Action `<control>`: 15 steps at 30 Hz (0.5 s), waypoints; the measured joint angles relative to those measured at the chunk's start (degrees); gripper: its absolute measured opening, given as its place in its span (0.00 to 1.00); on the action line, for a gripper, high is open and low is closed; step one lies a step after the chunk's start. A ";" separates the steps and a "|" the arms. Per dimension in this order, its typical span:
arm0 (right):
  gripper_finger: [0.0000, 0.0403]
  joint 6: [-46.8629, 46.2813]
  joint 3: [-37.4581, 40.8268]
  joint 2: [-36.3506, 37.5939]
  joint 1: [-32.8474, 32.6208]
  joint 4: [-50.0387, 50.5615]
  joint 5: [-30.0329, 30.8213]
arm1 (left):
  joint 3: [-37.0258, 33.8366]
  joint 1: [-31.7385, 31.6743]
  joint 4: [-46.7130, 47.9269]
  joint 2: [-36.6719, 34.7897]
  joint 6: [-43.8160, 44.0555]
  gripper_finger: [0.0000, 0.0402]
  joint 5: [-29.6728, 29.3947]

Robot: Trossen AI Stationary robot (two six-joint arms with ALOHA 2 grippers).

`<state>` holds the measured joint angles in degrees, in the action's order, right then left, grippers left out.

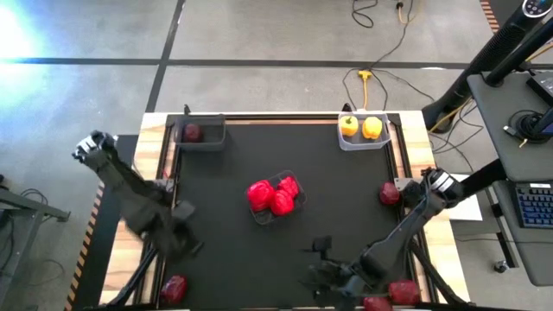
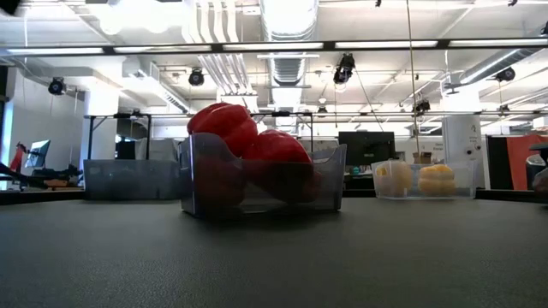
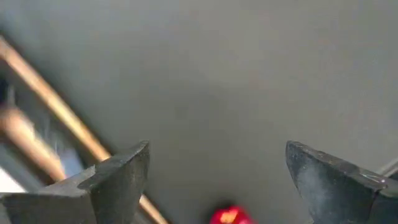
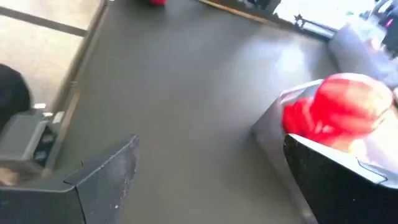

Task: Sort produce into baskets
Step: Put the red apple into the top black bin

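Three baskets show up in the high view, but the low view only makes the stacking clear: the middle clear basket [image 1: 275, 210] is heaped with red peppers [image 1: 273, 196] poking well above its rim. From above, the dark basket [image 1: 200, 133] at the far left corner holds one maroon fruit [image 1: 193, 132], and the far right clear basket [image 1: 364, 132] holds two yellow peppers [image 1: 360, 127] side by side. Loose produce sits around the edges: a maroon fruit [image 1: 389, 193] by the right edge, a red one [image 1: 174, 288] at the near left corner, and two more red items [image 1: 391, 295] at the near right. The left gripper [image 1: 183, 231] hangs over the left side of the black mat [image 1: 233, 259], jaws wide open and empty, with that near-left red one just showing between its fingers in the left wrist view. The right gripper [image 1: 318, 259] is near the front edge, jaws also spread and empty, aimed across bare mat with the middle basket off to the side. Most of the mat between the baskets is bare.
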<state>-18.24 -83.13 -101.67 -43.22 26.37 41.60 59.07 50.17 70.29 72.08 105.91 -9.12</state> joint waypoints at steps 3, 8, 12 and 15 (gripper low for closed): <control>0.96 5.00 0.00 0.00 2.09 -1.67 -0.04 | 0.22 7.65 -0.49 4.76 10.16 0.88 4.63; 0.96 8.73 0.00 0.00 5.17 -2.54 -0.07 | 0.22 12.79 -6.99 10.48 18.34 0.88 10.13; 0.96 10.01 0.00 0.00 7.07 -2.97 -1.70 | 0.26 12.76 -10.66 13.99 17.91 0.88 13.28; 0.96 10.85 0.00 0.00 8.09 -3.08 -4.04 | 0.26 12.57 -10.89 16.10 16.50 0.88 17.43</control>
<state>-7.40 -83.13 -101.67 -35.13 23.29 37.56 59.33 62.74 59.41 88.17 122.41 8.31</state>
